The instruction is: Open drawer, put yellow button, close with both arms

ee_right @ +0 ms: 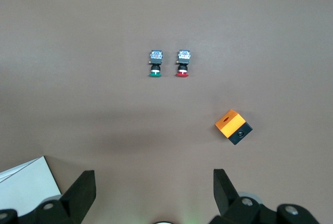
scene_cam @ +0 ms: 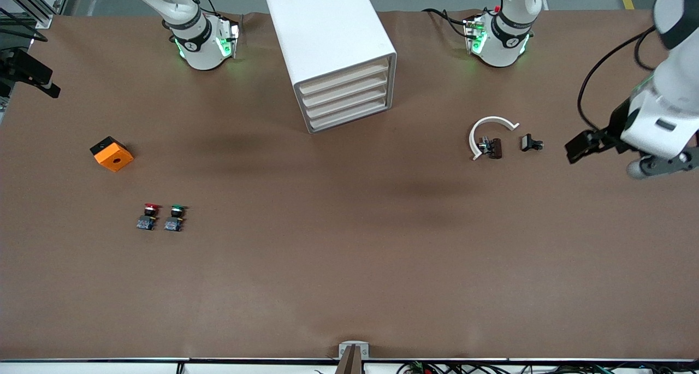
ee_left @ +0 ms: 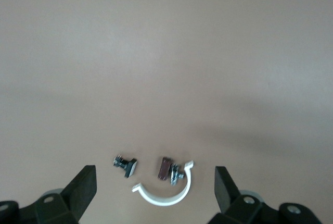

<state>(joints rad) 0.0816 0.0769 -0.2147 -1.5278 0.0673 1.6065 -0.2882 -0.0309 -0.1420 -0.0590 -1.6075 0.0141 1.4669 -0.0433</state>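
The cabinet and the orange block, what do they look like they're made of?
The cabinet looks like smooth white plastic, matte, with rounded corners and cream drawer fronts. The orange block also seems plastic: flat, even color, a black end and a round hole on top.

You are looking down on a brown worktop. A tall white cabinet stands near the edge where the arms are based, its four drawers all shut — the top drawer included. Toward the right arm's end lie an orange and black box and, nearer the camera, a red-capped button beside a green-capped button. Toward the left arm's end lie a white curved clip and two small dark parts. The left gripper hangs above that end's edge — its wrist in view.
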